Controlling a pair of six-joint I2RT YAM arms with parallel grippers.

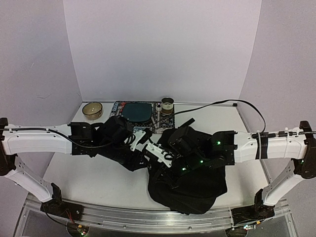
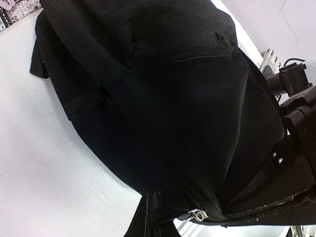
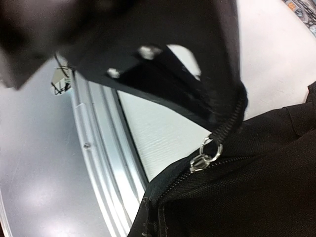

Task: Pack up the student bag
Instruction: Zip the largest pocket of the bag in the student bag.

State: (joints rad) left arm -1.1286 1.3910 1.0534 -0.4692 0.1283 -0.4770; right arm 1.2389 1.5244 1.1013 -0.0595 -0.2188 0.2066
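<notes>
Your right jaws are clenched on the bag's fabric by the end of the zipper. Your left jaws are at the bag too, but you cannot tell what, if anything, they grip. The bag lies slumped on the desk — centre-right, toward the near edge.

A plain lilac back wall meets a left wall and a right wall of the same colour, boxing in a white worktop. A metal rail edges its near side. Light is soft and even.
</notes>
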